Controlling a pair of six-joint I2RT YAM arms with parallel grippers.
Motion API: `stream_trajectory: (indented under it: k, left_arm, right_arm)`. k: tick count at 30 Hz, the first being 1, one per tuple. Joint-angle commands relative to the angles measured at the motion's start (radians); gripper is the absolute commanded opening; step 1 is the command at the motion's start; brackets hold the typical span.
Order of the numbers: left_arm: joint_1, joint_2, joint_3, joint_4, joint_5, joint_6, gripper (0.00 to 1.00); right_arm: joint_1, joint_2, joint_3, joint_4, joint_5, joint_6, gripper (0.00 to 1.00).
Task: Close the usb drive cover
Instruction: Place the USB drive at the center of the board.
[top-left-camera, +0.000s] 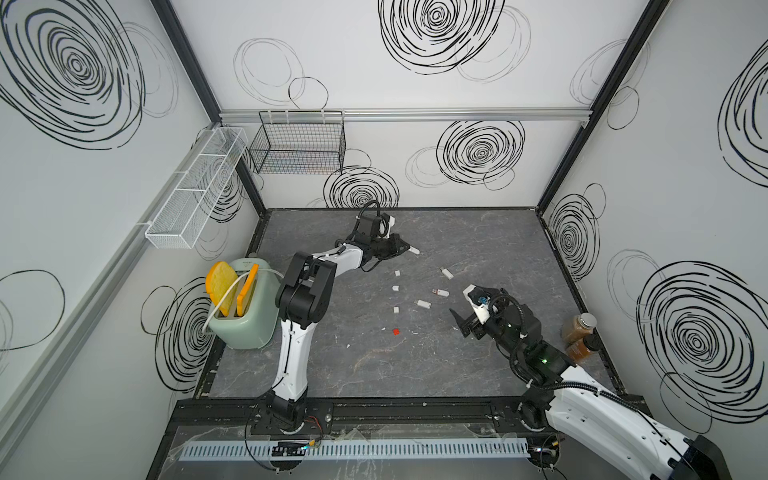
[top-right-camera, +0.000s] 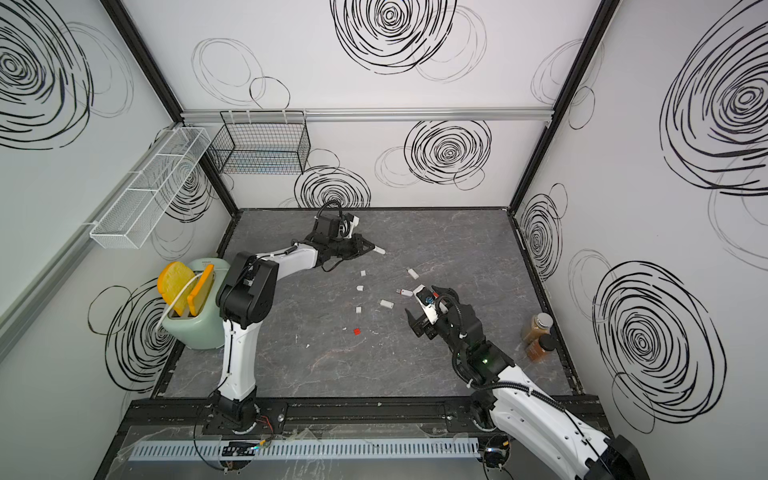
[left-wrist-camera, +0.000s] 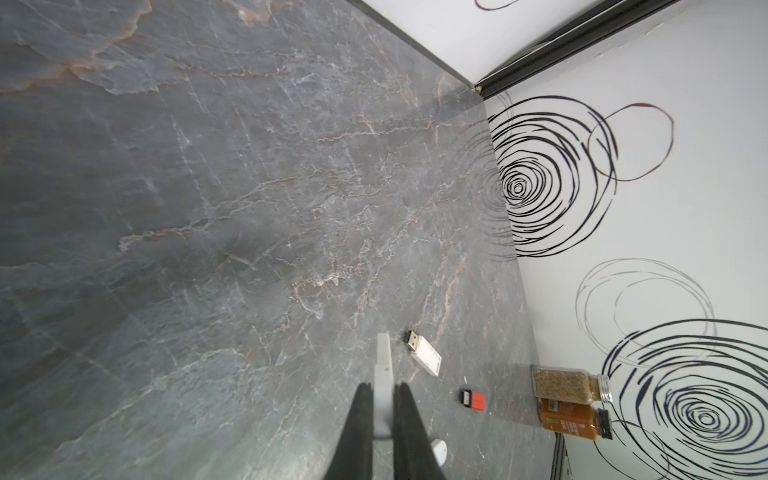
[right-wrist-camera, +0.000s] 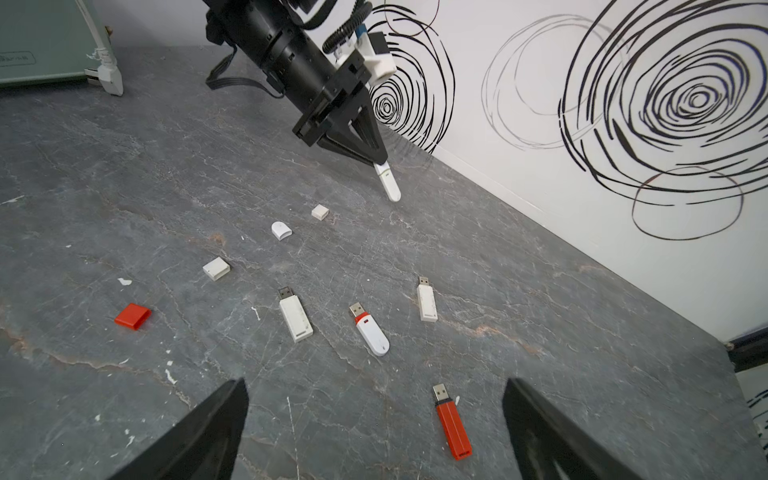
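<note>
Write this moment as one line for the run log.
left claw: shut on white usb drive | right claw: open, empty | table: four uncapped drives, four loose caps

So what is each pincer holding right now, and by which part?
Left pincer is shut on a white USB drive, gripping one end; its rounded end sticks out. Right pincer is open, empty.

left gripper (top-left-camera: 406, 248) clamped, arm stretched forward | right gripper (right-wrist-camera: 374, 386) jaws wide, hovering
</note>
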Motion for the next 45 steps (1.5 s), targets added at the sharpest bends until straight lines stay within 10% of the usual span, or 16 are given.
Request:
stream_trajectory:
  k: [1,22,45]
  left_arm:
    - [0.009,0.049,0.054,-0.027,-0.003,0.023,0.0]
    - [0.045,0.17,0.095,-0.139,0.086,0.078,0.02]
    - [0.077,0.226,0.157,-0.211,0.101,0.124,0.31]
  right_arm:
    - [0.01,-0.001,-0.014,0.043,0.024,-0.019,0.99]
    - [0.01,-0.007,-0.017,0.061,0.038,-0.039,0.99]
    - [0.011,-0.014,-0.021,0.058,0.044,-0.046,0.99]
